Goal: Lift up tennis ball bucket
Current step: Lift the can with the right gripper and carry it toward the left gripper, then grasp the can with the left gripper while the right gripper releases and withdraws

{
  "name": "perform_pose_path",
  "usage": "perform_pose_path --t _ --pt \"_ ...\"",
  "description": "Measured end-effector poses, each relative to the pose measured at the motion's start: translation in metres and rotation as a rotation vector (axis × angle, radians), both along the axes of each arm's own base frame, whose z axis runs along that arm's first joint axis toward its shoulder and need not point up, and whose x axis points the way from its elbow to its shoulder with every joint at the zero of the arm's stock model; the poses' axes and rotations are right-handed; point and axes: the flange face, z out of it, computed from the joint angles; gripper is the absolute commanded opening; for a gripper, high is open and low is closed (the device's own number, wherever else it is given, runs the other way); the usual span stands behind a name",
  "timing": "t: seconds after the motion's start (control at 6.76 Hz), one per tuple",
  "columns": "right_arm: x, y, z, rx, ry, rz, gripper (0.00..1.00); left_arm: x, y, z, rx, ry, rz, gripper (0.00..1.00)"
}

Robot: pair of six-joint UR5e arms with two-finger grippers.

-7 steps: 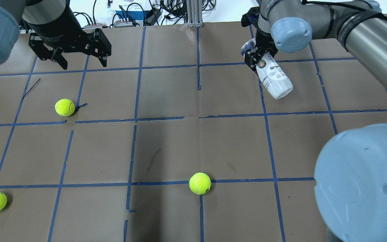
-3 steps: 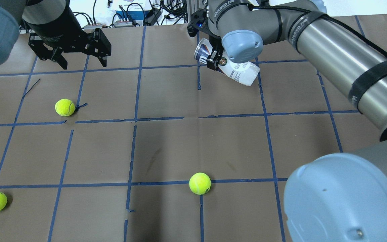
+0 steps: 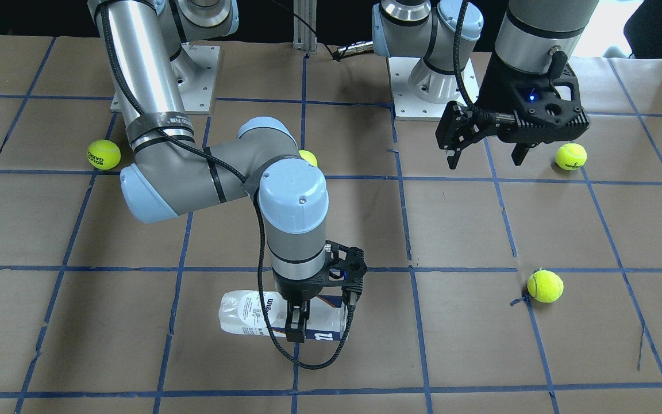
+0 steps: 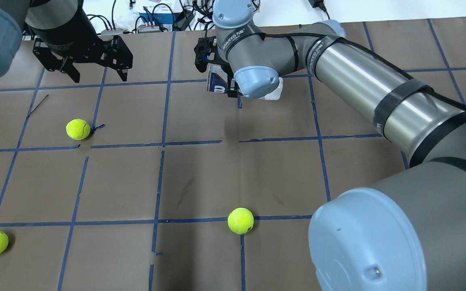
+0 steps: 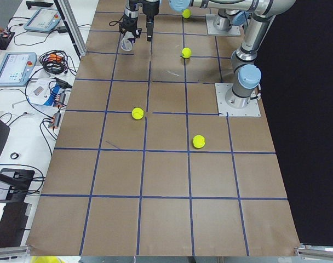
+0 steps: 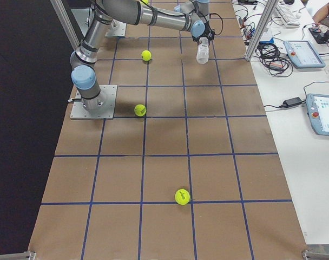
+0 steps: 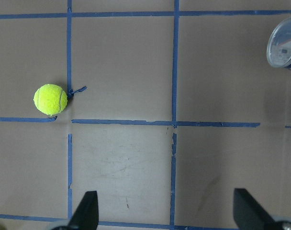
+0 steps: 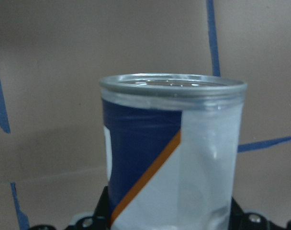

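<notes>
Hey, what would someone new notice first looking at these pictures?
The right gripper clamps a clear tennis ball bucket, held sideways at the table's far side from the robot. The left gripper hangs open and empty, and four bright tennis balls lie scattered on the taped table.

white-and-navy tennis ball bucket [image 8: 207, 163], orange stripe [image 8: 150, 171], yellow-green tennis balls [image 3: 545, 286], brown table [image 3: 566, 224], blue grid lines [image 3: 457, 269]
</notes>
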Motion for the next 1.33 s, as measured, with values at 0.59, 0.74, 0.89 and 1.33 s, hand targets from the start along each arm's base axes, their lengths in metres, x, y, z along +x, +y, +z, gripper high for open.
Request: perform_pose_path --t 0.59,0.74,0.89,1.33 --pt "0.011 -0.002 -0.035 0.000 0.042 0.128 0.73 0.001 -0.005 0.000 -0.003 -0.005 -0.030 1.00" --pt "0.011 -0.002 -0.038 0.000 0.054 0.153 0.73 0.002 -0.012 -0.001 -0.007 -0.005 -0.030 1.00" --pt "0.010 -0.002 -0.043 0.006 0.059 0.163 0.76 0.002 -0.017 -0.004 -0.004 -0.004 -0.028 1.00" --pt "0.007 0.003 -0.059 0.006 0.062 0.170 0.80 -0.001 -0.062 -0.068 0.040 0.015 -0.025 1.00"
